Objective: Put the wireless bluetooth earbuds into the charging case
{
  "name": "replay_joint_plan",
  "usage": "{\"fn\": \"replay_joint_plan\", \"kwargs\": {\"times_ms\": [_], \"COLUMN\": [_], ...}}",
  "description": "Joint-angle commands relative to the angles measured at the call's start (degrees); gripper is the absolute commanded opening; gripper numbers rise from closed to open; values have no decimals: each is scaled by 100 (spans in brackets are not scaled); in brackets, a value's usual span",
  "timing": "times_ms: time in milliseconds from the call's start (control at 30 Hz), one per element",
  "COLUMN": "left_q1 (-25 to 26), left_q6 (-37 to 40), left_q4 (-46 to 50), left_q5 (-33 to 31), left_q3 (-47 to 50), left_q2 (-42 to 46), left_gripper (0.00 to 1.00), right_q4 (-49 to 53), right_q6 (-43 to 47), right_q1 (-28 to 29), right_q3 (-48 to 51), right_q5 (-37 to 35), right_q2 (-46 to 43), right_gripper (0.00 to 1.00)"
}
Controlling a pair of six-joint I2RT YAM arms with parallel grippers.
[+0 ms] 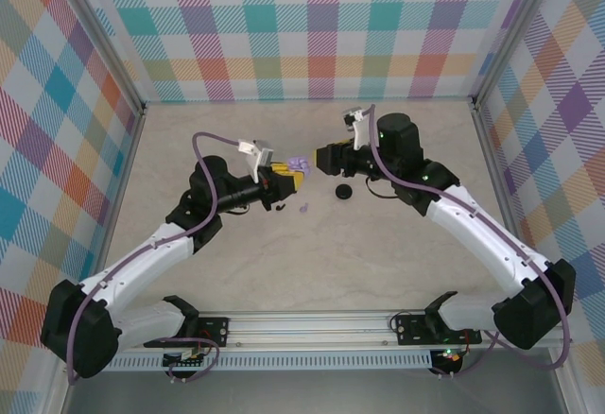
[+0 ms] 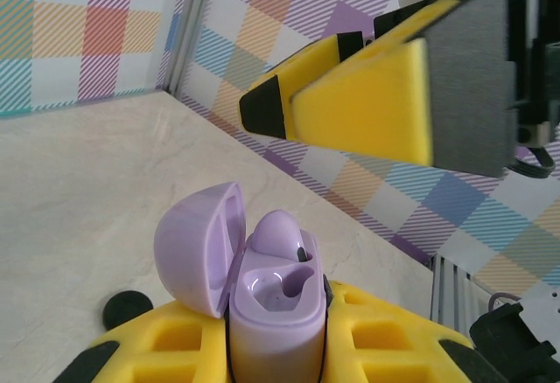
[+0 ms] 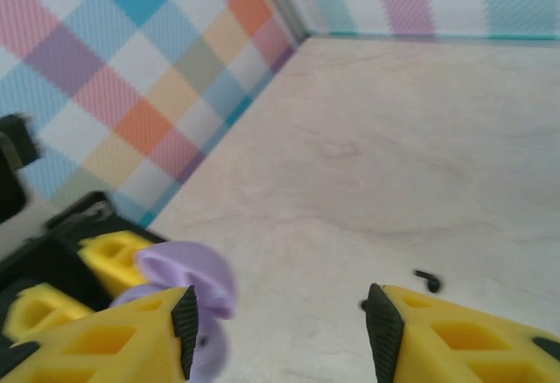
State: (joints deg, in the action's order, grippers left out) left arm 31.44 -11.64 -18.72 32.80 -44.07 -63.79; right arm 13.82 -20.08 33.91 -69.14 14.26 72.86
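My left gripper is shut on a pale lilac charging case, holding it upright with the lid swung open. One lilac earbud sits in the far socket, and the near socket is bare. From above, the case hangs between both grippers. My right gripper hovers just right of the case, open with nothing between its fingers. Its own view puts the case at its left fingertip. A second lilac earbud and a black earbud lie on the table.
A round black case rests on the table under the right wrist and appears low on the left as a black case. In the right wrist view, the black earbud appears by my right fingertip. Checked walls enclose the beige table.
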Motion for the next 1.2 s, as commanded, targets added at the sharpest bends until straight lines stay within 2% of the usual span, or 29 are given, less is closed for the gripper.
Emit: {"fn": "replay_joint_plan", "kwargs": {"times_ms": [0, 133, 333, 700, 933, 1167], "left_q1": [73, 73, 73, 74, 73, 68], "left_q6": [344, 458, 556, 637, 619, 584], "left_q4": [324, 563, 844, 1105, 1090, 1063], "left_q5": [-155, -199, -226, -300, -293, -274], "left_q3": [-171, -158, -162, -160, -154, -141], "left_q2": [272, 460, 750, 983, 932, 878], "left_gripper": [18, 18, 19, 19, 19, 19], "right_q4": [765, 1417, 1809, 2155, 2499, 2711], "right_q6": [-73, -80, -28, 39, 182, 279], "right_q1": [-22, -135, -192, -167, -39, 85], "right_q3": [-238, -630, -1147, -2243, -2760, -2967], "right_q5": [-1166, -1122, -662, 307, 475, 409], "right_q2": [158, 818, 1915, 3955, 4769, 5198], "right_gripper": [57, 57, 55, 28, 25, 22]}}
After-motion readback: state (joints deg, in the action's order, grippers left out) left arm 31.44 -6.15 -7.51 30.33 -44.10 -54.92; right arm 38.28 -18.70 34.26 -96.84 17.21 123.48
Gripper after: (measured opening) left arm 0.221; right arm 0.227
